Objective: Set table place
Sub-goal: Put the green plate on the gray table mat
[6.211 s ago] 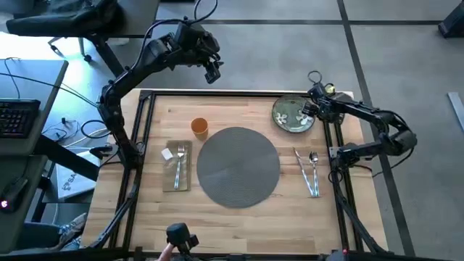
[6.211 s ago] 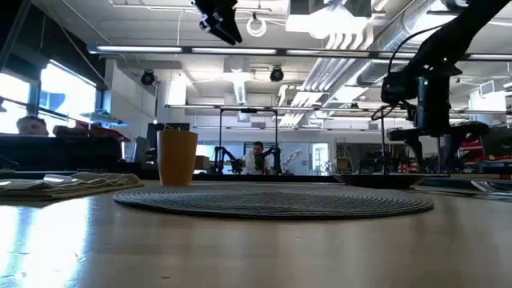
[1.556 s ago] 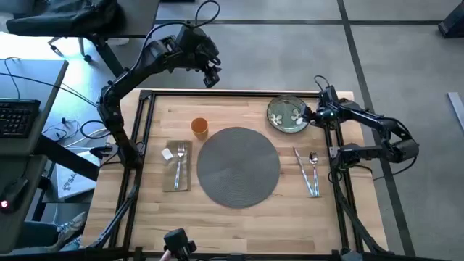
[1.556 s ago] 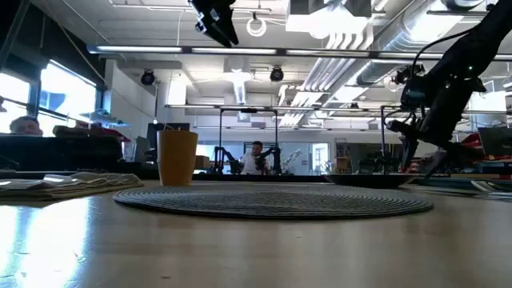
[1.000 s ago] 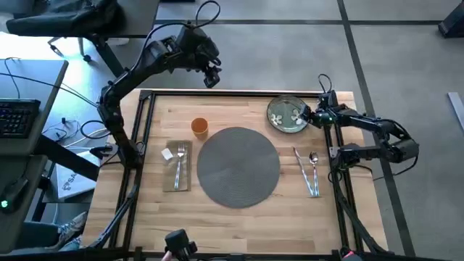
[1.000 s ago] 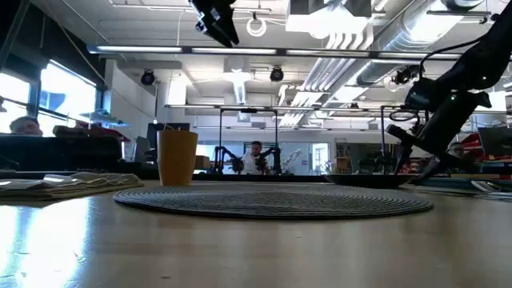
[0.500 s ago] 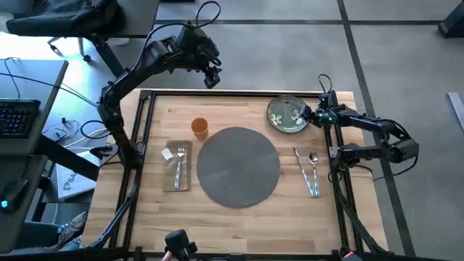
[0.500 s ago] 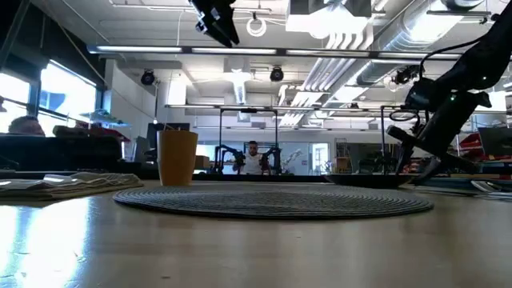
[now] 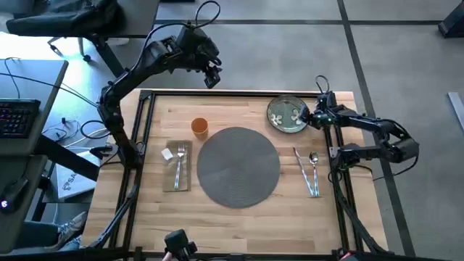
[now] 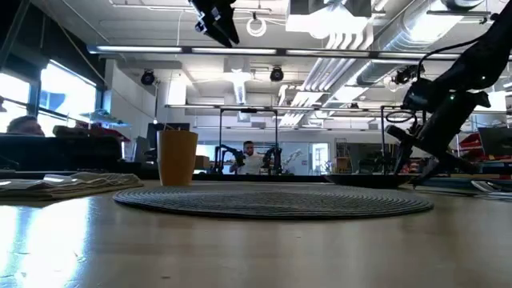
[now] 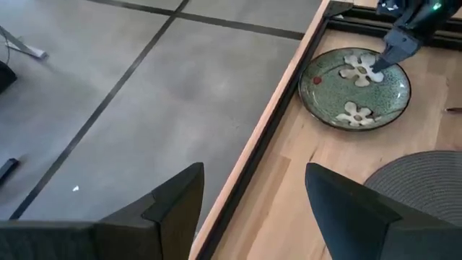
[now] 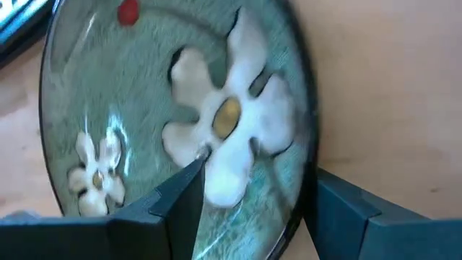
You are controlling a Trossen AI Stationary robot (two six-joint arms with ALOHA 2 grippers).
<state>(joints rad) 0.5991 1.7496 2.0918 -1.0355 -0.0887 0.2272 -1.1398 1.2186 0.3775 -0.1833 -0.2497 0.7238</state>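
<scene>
The green plate (image 9: 288, 114) sits at the table's (image 9: 232, 221) far right corner, beside the black frame and off the placemat (image 9: 238, 166). My right gripper (image 9: 310, 116) straddles its near rim, 1 finger over the inside and 1 outside, not yet clenched as far as I can judge. I worry a shallow pinch on that glazed lip could slip, or nudge the plate against the frame and tip it. The knife, spoon (image 9: 314, 158) and cup (image 9: 199, 127) flank the mat, and the fork lies on the napkin (image 9: 177, 165); a low carry could clip the cutlery. My left gripper (image 9: 212, 73) hangs spread open, beyond the far edge.
</scene>
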